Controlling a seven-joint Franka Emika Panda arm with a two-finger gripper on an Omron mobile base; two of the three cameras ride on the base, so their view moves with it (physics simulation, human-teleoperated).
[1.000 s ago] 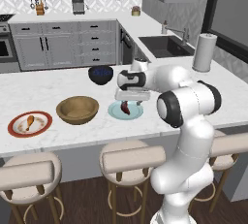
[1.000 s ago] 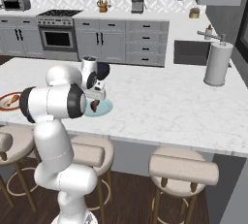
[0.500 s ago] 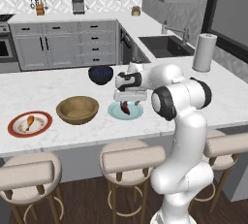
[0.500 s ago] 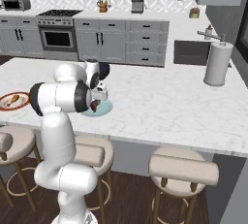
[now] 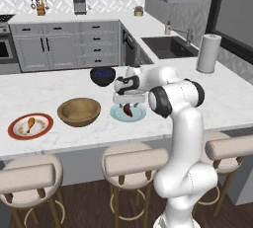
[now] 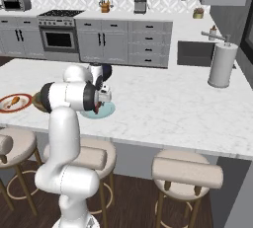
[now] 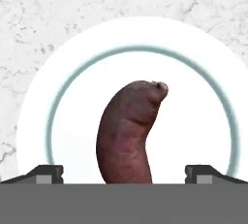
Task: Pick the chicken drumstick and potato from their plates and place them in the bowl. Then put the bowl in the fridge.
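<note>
While hovering over the pale blue plate: hand [image 7: 124,172] spread wide, gripping nothing, tips [image 7: 43,172] either side of the potato [image 7: 128,133].
Step in hand: likely the descent to grasp the potato.
Doing it well: lower straight, keep the lump centred between the tips, close across its narrow waist, not along its length; avoid scraping the plate [image 7: 203,116].
Potato: dark reddish-brown, oblong, slightly curved, tapered end with a small nub; matte, faintly mottled skin; lying flat mid-plate.
Plate: round, flat, smooth, pale with a blue-grey ring.
Desk [image 5: 49,86]: white marble, grey veining.
Bowl [image 5: 79,111]: light-brown wood, wide, round, just left of the plate.
Drumstick [image 5: 29,123]: golden-orange, on the red-rimmed plate [image 5: 15,132], far left.
</note>
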